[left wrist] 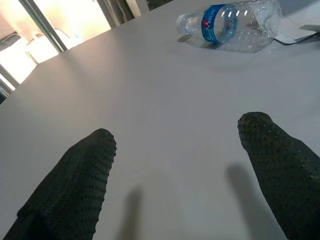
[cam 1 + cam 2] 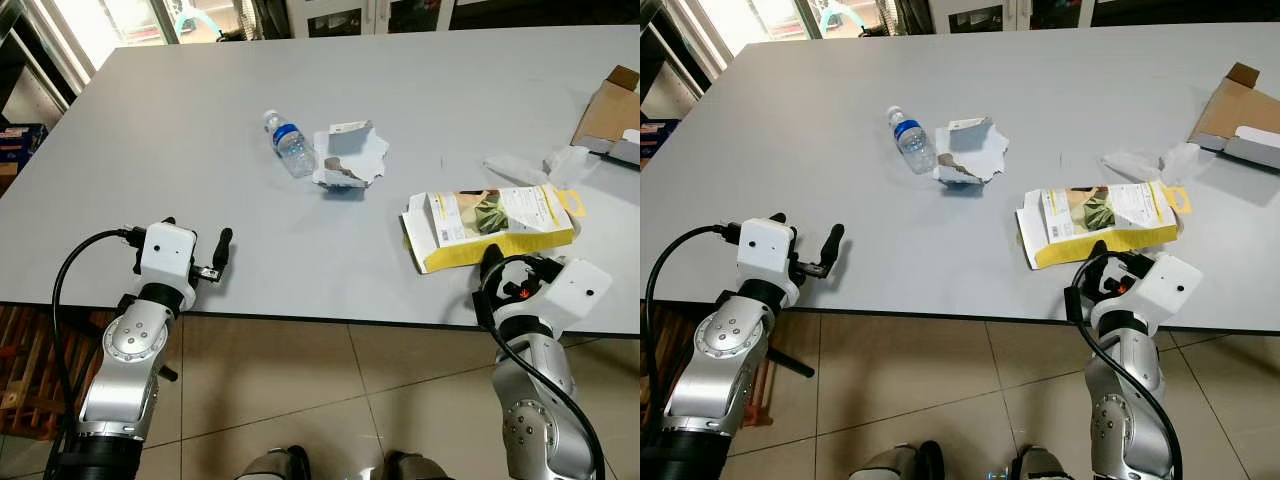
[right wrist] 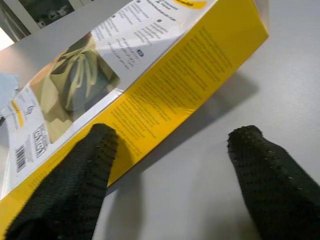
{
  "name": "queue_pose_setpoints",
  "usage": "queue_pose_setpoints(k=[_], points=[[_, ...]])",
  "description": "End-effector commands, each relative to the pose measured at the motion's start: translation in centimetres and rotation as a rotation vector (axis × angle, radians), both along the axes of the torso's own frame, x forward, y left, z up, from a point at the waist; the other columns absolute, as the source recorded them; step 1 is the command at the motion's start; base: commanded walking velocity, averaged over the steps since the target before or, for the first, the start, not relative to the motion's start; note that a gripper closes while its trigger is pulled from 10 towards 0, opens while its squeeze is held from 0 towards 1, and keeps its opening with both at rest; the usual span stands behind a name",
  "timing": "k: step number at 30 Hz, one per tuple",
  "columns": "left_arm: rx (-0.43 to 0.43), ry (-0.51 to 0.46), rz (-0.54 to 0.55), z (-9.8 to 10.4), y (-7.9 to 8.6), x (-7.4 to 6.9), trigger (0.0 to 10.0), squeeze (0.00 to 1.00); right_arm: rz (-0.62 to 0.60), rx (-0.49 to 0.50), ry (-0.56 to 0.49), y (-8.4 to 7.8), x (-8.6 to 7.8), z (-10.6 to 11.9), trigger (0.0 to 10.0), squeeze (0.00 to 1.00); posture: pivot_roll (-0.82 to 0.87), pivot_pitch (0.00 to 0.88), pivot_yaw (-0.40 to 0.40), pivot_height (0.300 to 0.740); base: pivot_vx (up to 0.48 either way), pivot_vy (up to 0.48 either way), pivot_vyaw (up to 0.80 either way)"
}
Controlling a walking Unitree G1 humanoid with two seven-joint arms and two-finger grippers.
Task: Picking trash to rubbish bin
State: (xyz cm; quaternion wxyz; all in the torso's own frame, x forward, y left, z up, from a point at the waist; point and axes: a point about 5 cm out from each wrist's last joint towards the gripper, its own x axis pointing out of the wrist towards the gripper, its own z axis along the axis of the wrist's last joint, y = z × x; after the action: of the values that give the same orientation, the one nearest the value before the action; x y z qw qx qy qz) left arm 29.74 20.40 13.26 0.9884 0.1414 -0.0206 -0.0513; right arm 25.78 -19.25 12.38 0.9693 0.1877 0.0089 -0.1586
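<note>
A clear plastic bottle with a blue label lies on the grey table, next to a torn white paper wrapper. A yellow and white carton lies flat near the front edge on the right. My right gripper is open at the carton's near yellow side, one finger close against it and the other over bare table. My left gripper is open low over the table's front left, one finger showing from above, and the bottle lies well ahead of it.
Crumpled clear plastic lies behind the carton. An open cardboard box sits at the table's right edge. Tiled floor lies below the front edge, with a wooden rack under the table at left.
</note>
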Motion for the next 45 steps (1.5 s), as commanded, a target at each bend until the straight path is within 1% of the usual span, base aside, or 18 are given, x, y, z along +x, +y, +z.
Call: queue_pose_setpoints(k=[1,6,8,15,22,25,28,30,35,40,41,43,44,45], points=[[0.017,0.001,0.006,0.3,0.5,0.0,10.0,0.00,0.003,0.098,0.104,1.2,-0.8,-2.6,10.0,1.00,0.02,0.202,0.145,0.740,0.000,0.000,0.00],[0.021,0.001,0.005,0.3,0.5,-0.1,10.0,0.00,0.033,0.083,0.068,1.0,-1.0,-2.7,10.0,1.00,0.02,0.198,0.147,0.740,0.000,0.000,0.00],[0.023,0.001,0.004,0.3,0.5,0.0,10.0,0.00,0.055,0.093,0.053,0.9,-1.0,-2.9,10.0,1.00,0.02,0.197,0.150,0.740,0.000,0.000,0.00],[0.031,-0.002,0.001,0.5,0.7,0.2,10.0,0.00,0.047,0.097,0.053,0.3,-1.0,-3.4,10.0,1.00,0.03,0.196,0.163,0.740,0.000,0.000,0.00],[0.052,-0.008,-0.003,0.7,1.0,0.2,10.0,0.00,0.042,0.094,0.026,0.2,-0.8,-3.4,10.0,1.00,0.04,0.195,0.182,0.740,0.000,0.000,0.00],[0.064,-0.016,-0.007,1.0,1.1,0.3,10.0,0.00,0.057,0.099,0.000,0.0,-0.4,-3.3,10.0,1.00,0.05,0.201,0.191,0.740,0.000,0.000,0.00],[0.072,-0.015,-0.011,1.1,1.2,0.2,10.0,0.00,0.057,0.103,-0.008,-0.3,-0.2,-3.3,10.0,0.97,0.06,0.205,0.196,0.740,0.000,0.000,0.00],[0.075,-0.016,-0.012,1.1,1.2,0.1,10.0,0.00,0.053,0.104,-0.012,-0.5,-0.1,-3.2,10.0,0.89,0.06,0.207,0.197,0.740,0.000,0.000,0.00],[0.087,-0.015,-0.010,1.2,1.6,0.0,10.0,0.00,0.033,0.103,-0.027,-1.1,0.0,-3.1,10.0,0.87,0.07,0.210,0.200,0.740,0.000,0.000,0.00],[0.092,-0.015,-0.012,1.3,1.7,0.0,10.0,0.00,0.021,0.105,-0.041,-1.3,0.1,-2.9,10.0,0.87,0.07,0.210,0.204,0.740,0.000,0.000,0.00],[0.097,-0.017,-0.015,1.4,1.7,0.0,10.0,0.00,0.010,0.105,-0.048,-1.6,0.1,-2.9,10.0,0.84,0.07,0.210,0.207,0.740,0.000,0.000,0.00],[0.099,-0.017,-0.015,1.4,1.7,0.0,10.0,0.00,0.007,0.105,-0.051,-1.8,0.1,-2.8,10.0,0.84,0.07,0.210,0.207,0.740,0.000,0.000,0.00],[0.101,-0.018,-0.016,1.4,1.8,0.0,10.0,0.00,0.003,0.104,-0.054,-1.9,0.1,-2.8,10.0,0.73,0.07,0.212,0.211,0.740,0.000,0.000,0.00],[0.101,-0.018,-0.016,1.4,1.8,0.0,10.0,0.00,0.003,0.104,-0.054,-1.9,0.1,-2.8,10.0,0.73,0.07,0.212,0.211,0.740,0.000,0.000,0.00]])
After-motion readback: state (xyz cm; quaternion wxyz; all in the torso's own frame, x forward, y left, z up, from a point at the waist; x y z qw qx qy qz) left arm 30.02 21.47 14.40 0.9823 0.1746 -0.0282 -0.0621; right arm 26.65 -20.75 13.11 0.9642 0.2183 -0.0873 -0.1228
